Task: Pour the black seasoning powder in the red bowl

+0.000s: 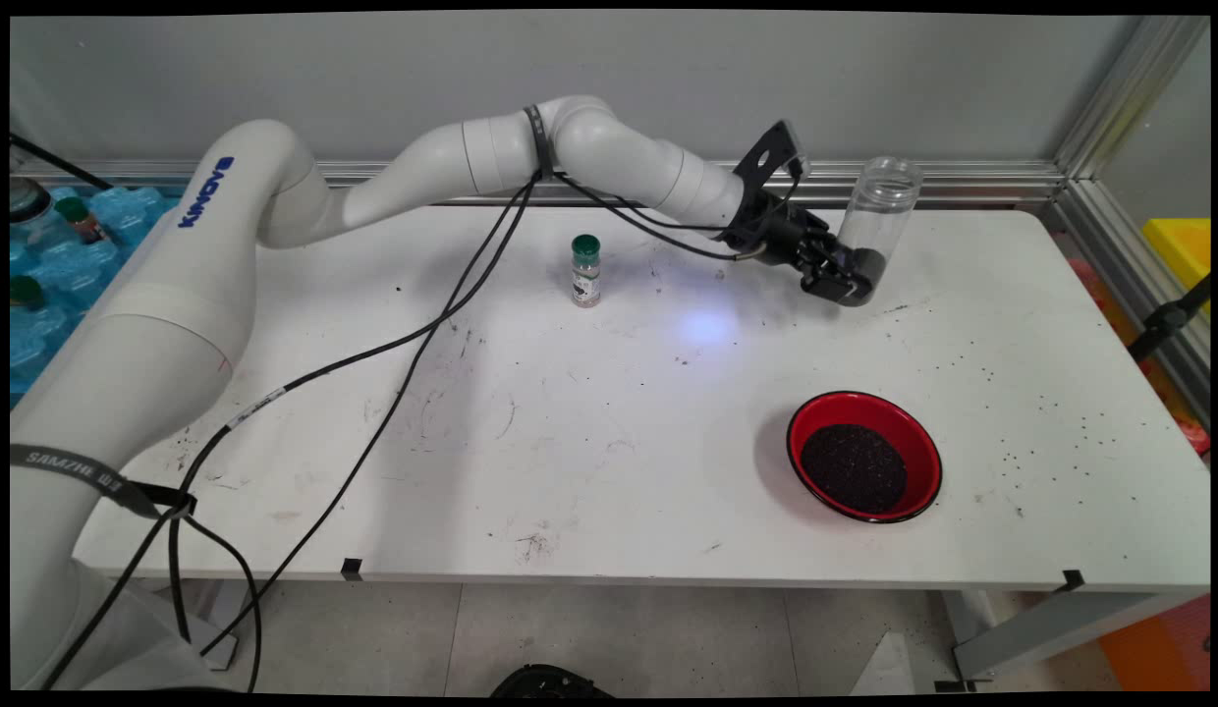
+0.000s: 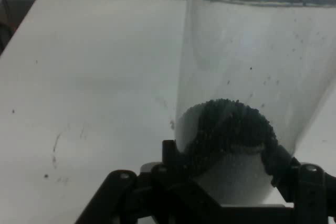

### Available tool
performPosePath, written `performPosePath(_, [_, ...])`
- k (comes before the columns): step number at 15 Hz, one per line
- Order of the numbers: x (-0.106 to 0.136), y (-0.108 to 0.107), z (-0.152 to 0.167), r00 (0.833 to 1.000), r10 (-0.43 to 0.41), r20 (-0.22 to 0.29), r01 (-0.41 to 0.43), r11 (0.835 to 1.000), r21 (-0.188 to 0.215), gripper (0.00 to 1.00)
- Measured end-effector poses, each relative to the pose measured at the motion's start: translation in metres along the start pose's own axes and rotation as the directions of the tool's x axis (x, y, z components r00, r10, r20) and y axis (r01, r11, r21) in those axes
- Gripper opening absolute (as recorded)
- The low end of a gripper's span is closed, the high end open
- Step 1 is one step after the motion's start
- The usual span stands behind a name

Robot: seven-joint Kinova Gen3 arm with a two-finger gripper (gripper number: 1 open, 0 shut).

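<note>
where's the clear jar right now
In the main view the clear jar is at the table's far right, gripped near its base by the gripper, above the red bowl and right of the green-capped spice bottle.

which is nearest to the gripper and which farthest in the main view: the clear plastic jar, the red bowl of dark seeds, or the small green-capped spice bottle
Measured from the black two-finger gripper in the main view:
1. Clear plastic jar, clamped in the gripper at the table's far right, a heap of dark seeds in its bottom.
2. Red bowl of dark seeds, on the near side, right of centre.
3. Small green-capped spice bottle, standing upright to the left, near the far edge.
</note>
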Motion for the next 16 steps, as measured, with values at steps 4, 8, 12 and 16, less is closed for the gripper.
performPosePath(4, [0.019,0.005,-0.010,0.999,0.040,-0.004,-0.040,0.999,0.003,0.00])
performPosePath(8, [0.040,0.012,-0.020,0.995,0.101,-0.004,-0.101,0.995,0.000,0.00])
performPosePath(12, [0.057,0.019,-0.028,0.982,0.189,0.013,-0.189,0.982,-0.003,0.00])
performPosePath(16, [0.071,0.028,-0.035,0.955,0.293,0.038,-0.293,0.956,-0.013,0.00])
